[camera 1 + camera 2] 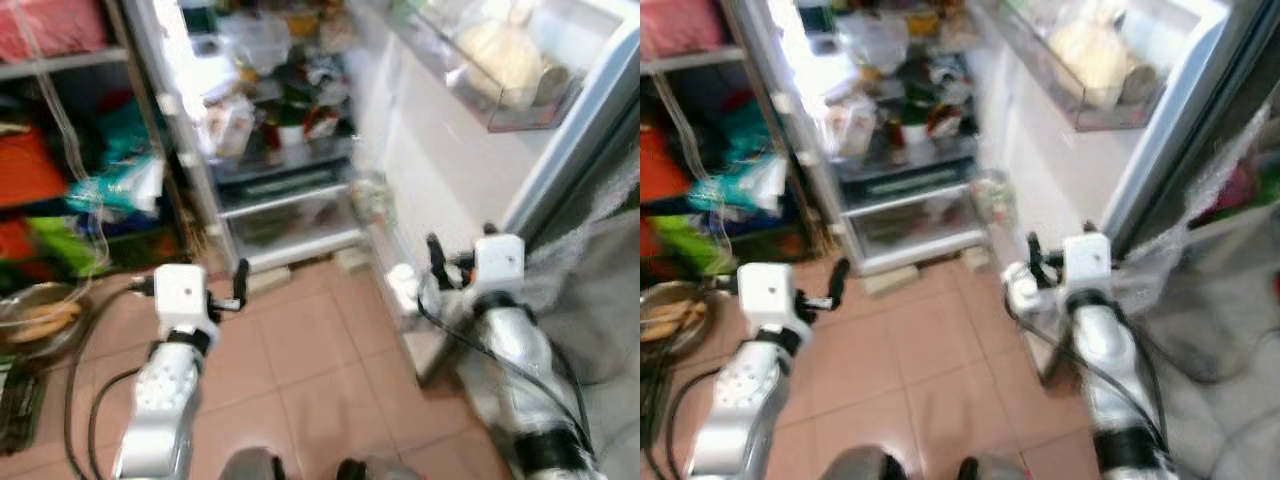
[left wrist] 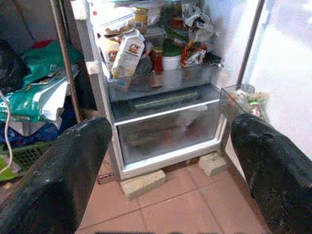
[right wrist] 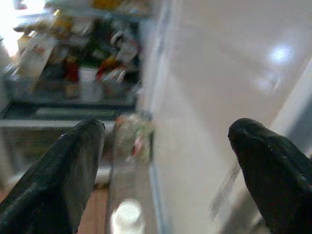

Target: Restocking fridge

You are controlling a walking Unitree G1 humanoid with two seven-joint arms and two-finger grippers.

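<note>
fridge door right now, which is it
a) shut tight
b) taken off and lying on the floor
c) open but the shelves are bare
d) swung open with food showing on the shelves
d: the fridge door stands swung open to the robot's right, and the fridge shelves are crowded with packets, jars and a carton above the clear bottom drawer.

Head and wrist views toward fridge (image 2: 161,97)
</note>
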